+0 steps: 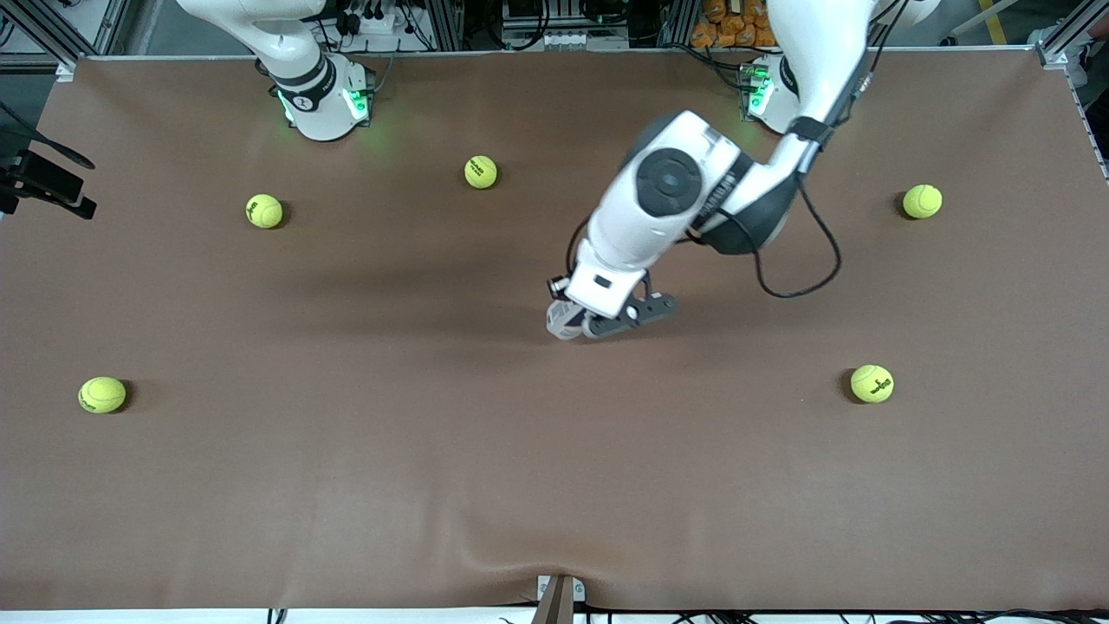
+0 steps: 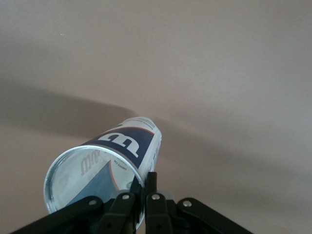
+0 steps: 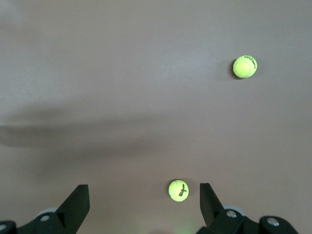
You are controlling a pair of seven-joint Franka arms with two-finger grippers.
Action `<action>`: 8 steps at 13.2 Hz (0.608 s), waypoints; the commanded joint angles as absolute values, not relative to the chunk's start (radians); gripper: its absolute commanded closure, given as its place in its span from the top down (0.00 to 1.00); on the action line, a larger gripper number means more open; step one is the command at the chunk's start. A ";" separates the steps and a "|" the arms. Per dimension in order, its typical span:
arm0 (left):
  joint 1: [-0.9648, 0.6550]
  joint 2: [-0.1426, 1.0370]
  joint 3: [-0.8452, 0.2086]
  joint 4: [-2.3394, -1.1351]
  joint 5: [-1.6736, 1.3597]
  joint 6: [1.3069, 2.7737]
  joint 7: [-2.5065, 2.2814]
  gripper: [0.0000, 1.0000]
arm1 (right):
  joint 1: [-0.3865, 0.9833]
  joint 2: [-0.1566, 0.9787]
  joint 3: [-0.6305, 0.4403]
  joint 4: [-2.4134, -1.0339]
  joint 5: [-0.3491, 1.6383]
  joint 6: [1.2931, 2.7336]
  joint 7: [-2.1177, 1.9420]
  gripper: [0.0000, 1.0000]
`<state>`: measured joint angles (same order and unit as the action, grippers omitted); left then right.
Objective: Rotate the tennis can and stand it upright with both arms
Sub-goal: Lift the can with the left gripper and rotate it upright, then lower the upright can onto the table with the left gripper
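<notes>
Near the middle of the table (image 1: 346,485), in the front view, the left gripper (image 1: 625,319) was held well above the table with the tennis can (image 1: 563,322) poking out from under it, toward the right arm's end. Most of the can was buried under the wrist, so I couldn't tell from there how tilted it was. My guess is the grab at one end was meant to swing it up. Five tennis balls (image 1: 479,172) sat well apart from the can, scattered around it. The right arm only showed its base and, at the far left edge, its fingers; it was waiting.

From the left wrist view, the left gripper (image 2: 141,195) was pinched on the can's (image 2: 114,158) silver rim, one finger (image 2: 152,195) outside the wall. The can leaned away, closed end toward the table.

Over in the right wrist view, the right gripper (image 3: 144,207) hung with fingers wide apart, well above the table, two balls below it. No can visible there.
</notes>
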<state>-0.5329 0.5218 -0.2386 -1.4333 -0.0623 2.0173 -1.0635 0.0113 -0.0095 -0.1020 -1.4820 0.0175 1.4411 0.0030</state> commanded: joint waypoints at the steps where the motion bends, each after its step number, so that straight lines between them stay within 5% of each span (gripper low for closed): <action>1: -0.603 0.538 -0.221 -1.391 0.046 1.934 -1.187 0.00 | -0.003 -0.021 -0.091 -1.477 0.008 1.430 -0.011 1.00; 8: -0.683 0.590 -0.222 -1.370 0.178 1.936 -1.330 0.00 | -0.003 -0.020 -0.091 -1.477 0.011 1.430 -0.008 1.00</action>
<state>-0.6566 0.5472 -0.2315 -1.4249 0.1240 1.9516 -1.2757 0.0113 -0.0095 -0.1019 -1.4817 0.0175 1.4410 0.0027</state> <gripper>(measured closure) 0.952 0.000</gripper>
